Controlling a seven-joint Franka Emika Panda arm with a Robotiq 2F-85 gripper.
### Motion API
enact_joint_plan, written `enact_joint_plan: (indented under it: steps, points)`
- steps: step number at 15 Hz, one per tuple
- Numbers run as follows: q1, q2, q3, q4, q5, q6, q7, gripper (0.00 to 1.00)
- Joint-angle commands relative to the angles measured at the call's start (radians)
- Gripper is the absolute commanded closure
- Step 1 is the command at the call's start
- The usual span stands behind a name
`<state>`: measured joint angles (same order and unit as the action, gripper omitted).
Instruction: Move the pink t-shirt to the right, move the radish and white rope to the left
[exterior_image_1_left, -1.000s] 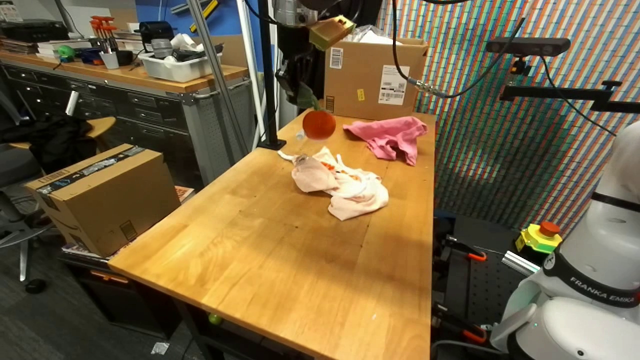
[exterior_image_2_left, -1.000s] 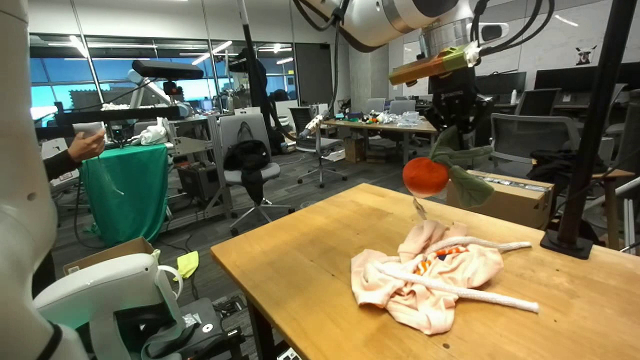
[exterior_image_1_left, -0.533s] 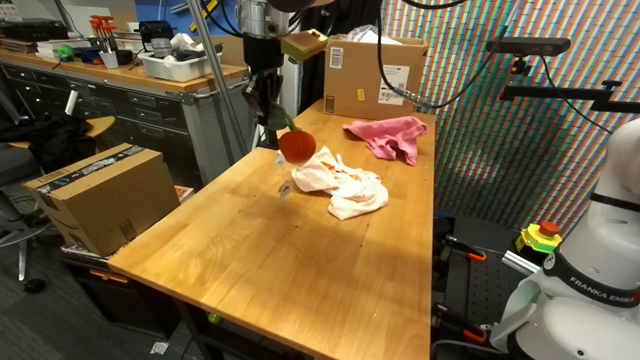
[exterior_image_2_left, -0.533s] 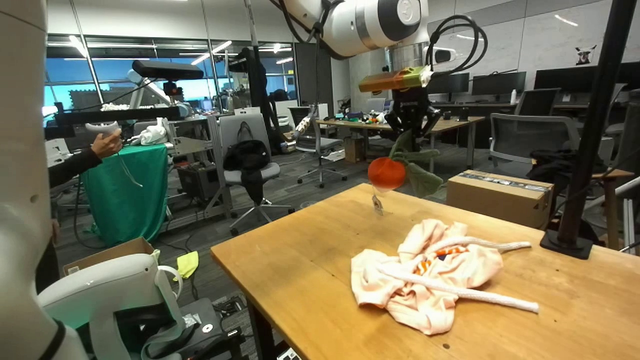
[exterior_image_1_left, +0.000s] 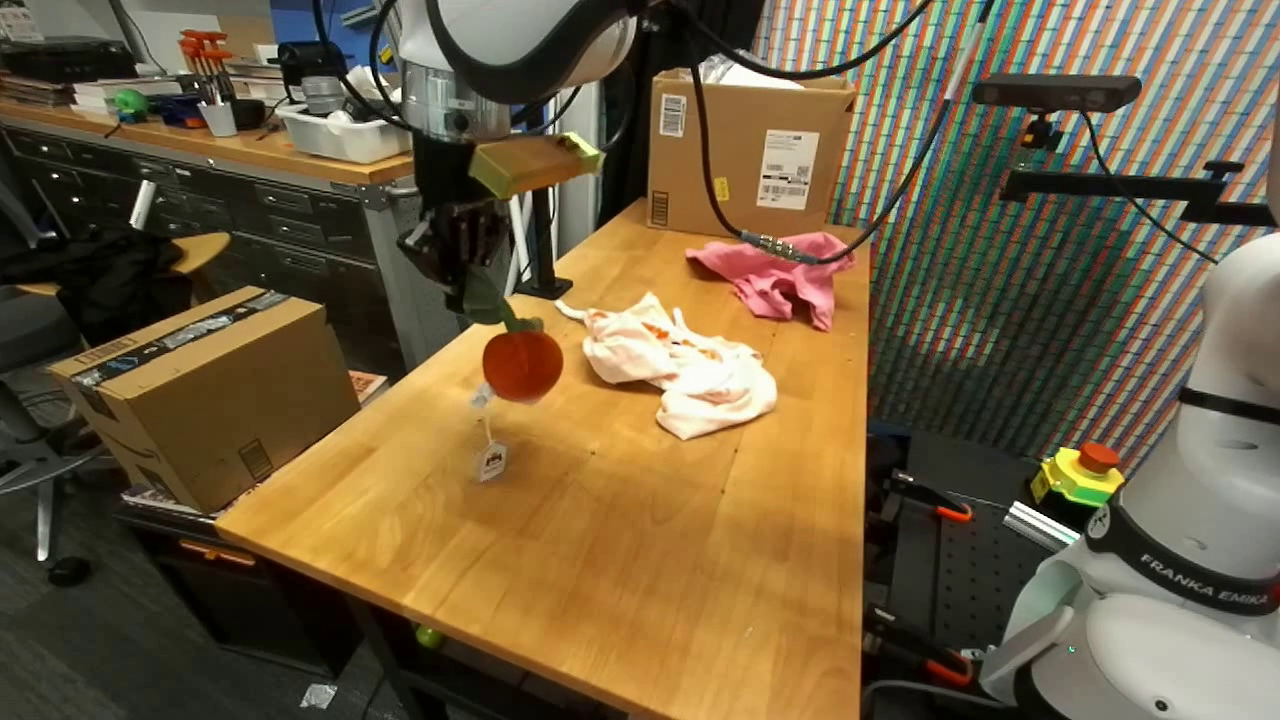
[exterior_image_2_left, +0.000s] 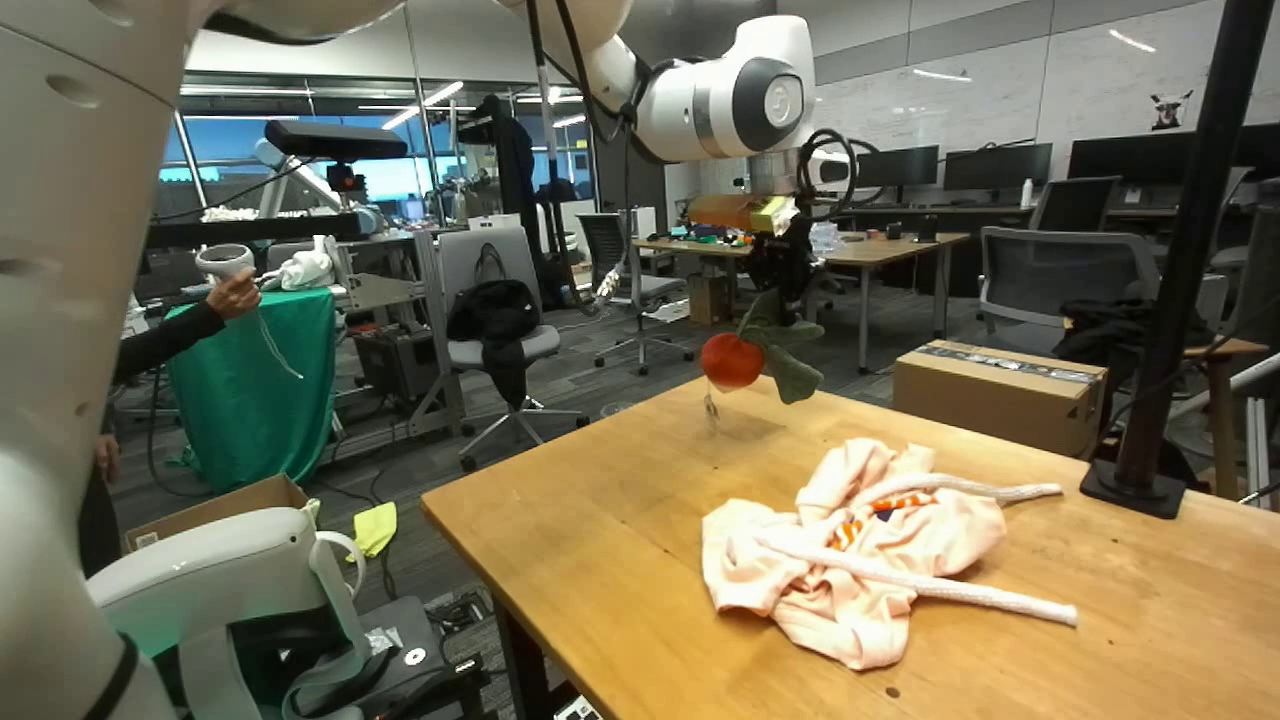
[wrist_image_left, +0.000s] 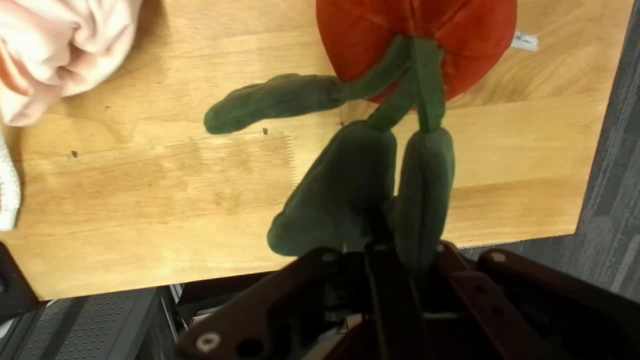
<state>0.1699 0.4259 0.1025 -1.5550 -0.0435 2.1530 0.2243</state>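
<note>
My gripper (exterior_image_1_left: 464, 285) is shut on the green leaves of a plush red radish (exterior_image_1_left: 523, 366), which hangs tilted above the table. In the wrist view, the radish (wrist_image_left: 465, 35) is at the top and its leaves run down between the fingers (wrist_image_left: 400, 250). The radish also shows in an exterior view (exterior_image_2_left: 732, 361), with a paper tag dangling below. A bright pink t-shirt (exterior_image_1_left: 790, 278) lies crumpled at the far end of the table. A pale peach cloth (exterior_image_1_left: 715, 390) lies mid-table, with the white rope (exterior_image_2_left: 930, 583) across it. The rope's end shows in the wrist view (wrist_image_left: 7, 190).
The wooden table (exterior_image_1_left: 560, 540) has a black post (exterior_image_2_left: 1150, 400) clamped at its edge. A large cardboard box (exterior_image_1_left: 745, 150) stands behind the pink t-shirt. Another box (exterior_image_1_left: 215, 390) is beside the table. A cable (exterior_image_1_left: 770, 245) hangs from the arm.
My gripper, holding the radish, has moved toward the table's near end in an exterior view and has come lower. The radish has gone from above the peach cloth to beside it. Cloths and rope are unchanged.
</note>
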Motion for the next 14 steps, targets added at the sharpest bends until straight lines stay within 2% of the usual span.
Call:
enact_joint_plan:
  steps: [1,5,8,10,14]
  points:
    - [0.052,0.072,-0.023,0.066,-0.002,0.080,0.142,0.98]
    - [0.087,0.120,-0.032,0.078,0.023,0.160,0.251,0.98]
    - [0.093,0.130,-0.015,0.074,0.067,0.183,0.274,0.98]
    - [0.108,0.145,-0.018,0.085,0.061,0.158,0.265,0.98]
    - [0.133,0.194,-0.011,0.138,0.036,-0.012,0.215,0.98]
